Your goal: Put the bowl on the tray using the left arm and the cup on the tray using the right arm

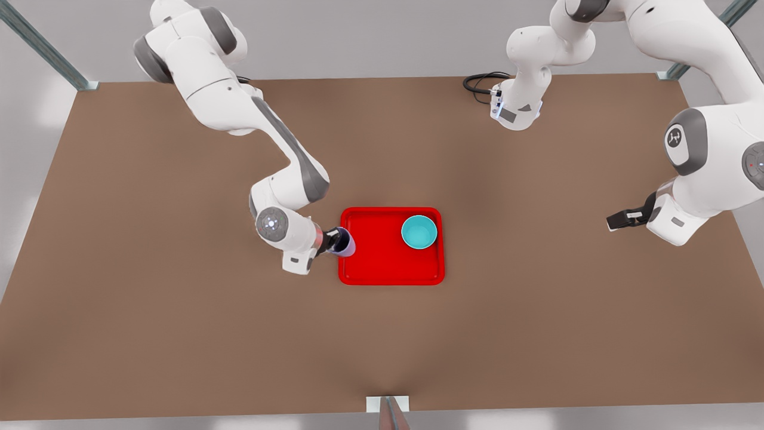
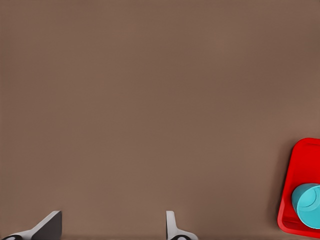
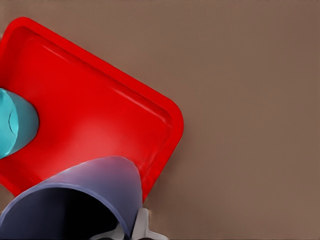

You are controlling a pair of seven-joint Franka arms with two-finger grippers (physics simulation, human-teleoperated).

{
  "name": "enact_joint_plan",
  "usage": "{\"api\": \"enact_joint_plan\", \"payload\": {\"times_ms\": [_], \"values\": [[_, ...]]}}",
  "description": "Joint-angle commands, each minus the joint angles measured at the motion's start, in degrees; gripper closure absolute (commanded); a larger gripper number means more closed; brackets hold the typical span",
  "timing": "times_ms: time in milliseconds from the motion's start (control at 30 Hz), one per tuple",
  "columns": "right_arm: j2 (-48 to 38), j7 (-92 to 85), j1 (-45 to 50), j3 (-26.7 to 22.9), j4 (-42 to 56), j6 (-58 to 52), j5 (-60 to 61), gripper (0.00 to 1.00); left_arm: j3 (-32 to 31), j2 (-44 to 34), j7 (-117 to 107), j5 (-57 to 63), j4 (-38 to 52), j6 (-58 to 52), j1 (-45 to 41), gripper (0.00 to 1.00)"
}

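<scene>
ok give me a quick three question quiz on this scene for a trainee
1. True or false: the bowl already sits on the tray.
2. Which gripper holds the cup?
A. left gripper
B. right gripper
C. neither
3. Fill in: the left gripper hangs open over the bare ____, off to the front view's right of the tray.

Key:
1. True. The teal bowl rests inside the red tray, toward its front-view right end.
2. B. The right gripper is shut on the lavender cup at the tray's front-view left edge.
3. table.
</scene>
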Motion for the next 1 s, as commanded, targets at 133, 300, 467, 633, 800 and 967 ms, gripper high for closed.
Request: {"api": "enact_joint_plan", "payload": {"times_ms": [133, 300, 467, 633, 800, 967], "values": [[4.48, 0.61, 9.96, -9.12, 4.09, 0.12, 3.71, 0.75, 0.00, 0.06, 0.00, 0.01, 0.00, 0.00, 0.00, 0.00], [7.91, 2.37, 14.88, -13.00, 6.20, 0.30, 4.94, 0.73, 0.00, 0.06, 0.00, 0.01, 0.00, 0.00, 0.00, 0.00], [9.32, 3.95, 15.67, -13.08, 7.25, 0.74, 5.03, 0.00, 0.00, 0.06, 0.00, 0.01, 0.00, 0.09, 0.00, 0.00], [9.32, 3.87, 15.59, -13.08, 7.69, 0.65, 4.94, 0.00, 0.00, 0.06, 0.00, 0.09, 0.00, 0.09, -0.09, 0.00], [9.32, 3.87, 15.67, -13.00, 8.22, 0.38, 4.94, 0.00, 0.00, 0.06, 0.00, 0.09, 0.00, 0.09, -0.09, 0.00], [9.32, 3.95, 15.67, -13.00, 8.75, 0.12, 5.03, 0.00, 0.00, 0.15, 0.00, 0.09, 0.00, 0.09, -0.09, 0.00]]}}
